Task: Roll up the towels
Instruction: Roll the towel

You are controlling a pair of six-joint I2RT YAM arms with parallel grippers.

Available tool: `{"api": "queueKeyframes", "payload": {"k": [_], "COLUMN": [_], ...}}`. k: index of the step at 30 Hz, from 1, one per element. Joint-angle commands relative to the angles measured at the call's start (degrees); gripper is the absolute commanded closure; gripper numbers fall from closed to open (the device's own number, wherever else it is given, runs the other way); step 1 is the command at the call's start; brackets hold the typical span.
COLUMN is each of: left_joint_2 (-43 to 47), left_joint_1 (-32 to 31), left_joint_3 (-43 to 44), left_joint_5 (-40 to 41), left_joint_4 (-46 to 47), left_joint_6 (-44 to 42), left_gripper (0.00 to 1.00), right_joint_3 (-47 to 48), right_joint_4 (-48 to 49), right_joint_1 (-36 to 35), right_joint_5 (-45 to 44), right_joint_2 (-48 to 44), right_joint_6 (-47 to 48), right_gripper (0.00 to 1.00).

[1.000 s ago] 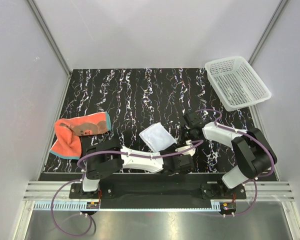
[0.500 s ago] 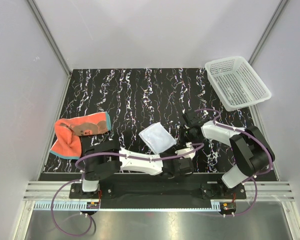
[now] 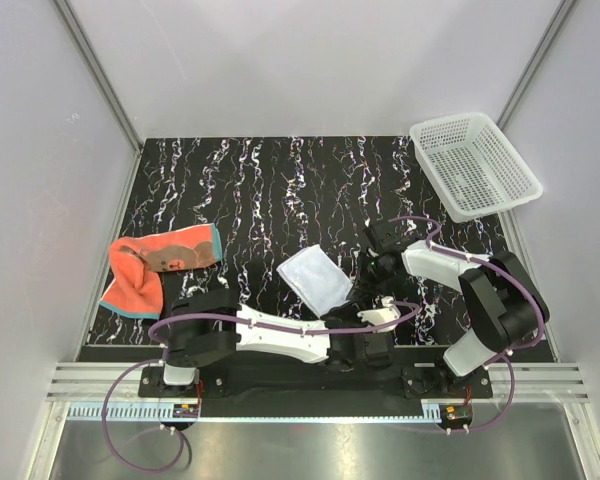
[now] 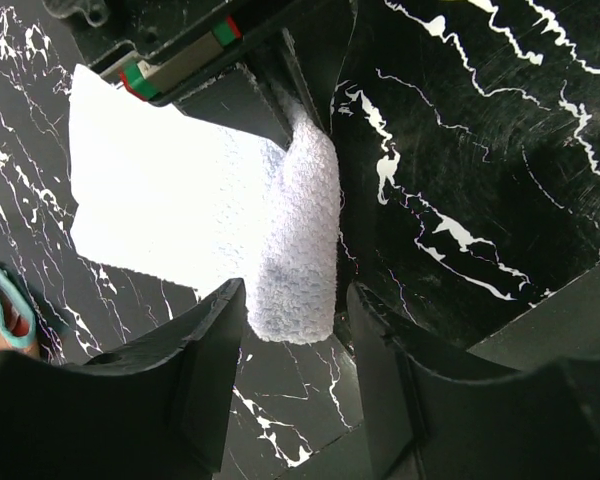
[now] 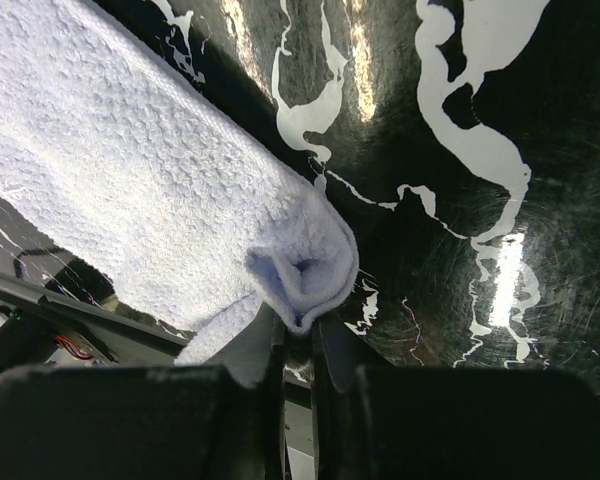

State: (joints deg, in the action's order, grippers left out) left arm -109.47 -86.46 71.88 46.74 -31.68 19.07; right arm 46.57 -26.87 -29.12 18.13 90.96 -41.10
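Note:
The white towel (image 3: 315, 279) lies flat near the table's front middle, its right edge curled into a roll (image 4: 302, 225). My right gripper (image 5: 300, 338) is shut on the far end of that roll (image 5: 305, 265); from above it (image 3: 376, 274) sits just right of the towel. My left gripper (image 4: 295, 345) is open, one finger (image 4: 215, 375) on each side of the roll's near end, with a gap on both sides. In the top view it (image 3: 356, 318) reaches in low from the left. The orange-red towel (image 3: 158, 265) lies crumpled at the left edge, apart from both grippers.
A white mesh basket (image 3: 474, 164) stands at the back right corner. The black marbled table (image 3: 280, 190) has metal rails along its near edge. A teal-edged corner of the orange-red towel (image 4: 5, 312) shows at the left of the left wrist view.
My left arm has swung a little toward the table's near edge, bringing its gripper a little higher beside the white towel. The right gripper has held its grip and barely moved.

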Motion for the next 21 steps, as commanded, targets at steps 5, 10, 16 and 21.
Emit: {"api": "queueKeyframes", "payload": {"k": [5, 10, 16, 21], "left_joint_2": [0.2, -1.1, -1.3, -1.5], "left_joint_1": [0.0, 0.7, 2.7, 3.7], "left_joint_3": [-1.8, -3.2, -6.1, -7.1], "left_joint_5": [-0.6, -2.9, -7.1, -10.0], "left_joint_4": [3.2, 3.9, 6.5, 9.0], "left_joint_6": [1.9, 3.1, 2.8, 1.2], "left_gripper": [0.53, 0.54, 0.55, 0.68], "right_joint_3": [2.3, 2.1, 2.3, 2.6], "right_joint_4": [-1.5, -1.3, -1.8, -1.8], "right_joint_1": [-0.5, -0.5, -0.5, -0.5], "right_joint_5": [0.2, 0.3, 0.2, 0.3], "right_joint_2": [0.5, 0.8, 0.8, 1.2], "right_joint_6": [1.2, 1.1, 1.3, 1.1], "right_gripper": [0.97, 0.97, 0.97, 0.97]}}
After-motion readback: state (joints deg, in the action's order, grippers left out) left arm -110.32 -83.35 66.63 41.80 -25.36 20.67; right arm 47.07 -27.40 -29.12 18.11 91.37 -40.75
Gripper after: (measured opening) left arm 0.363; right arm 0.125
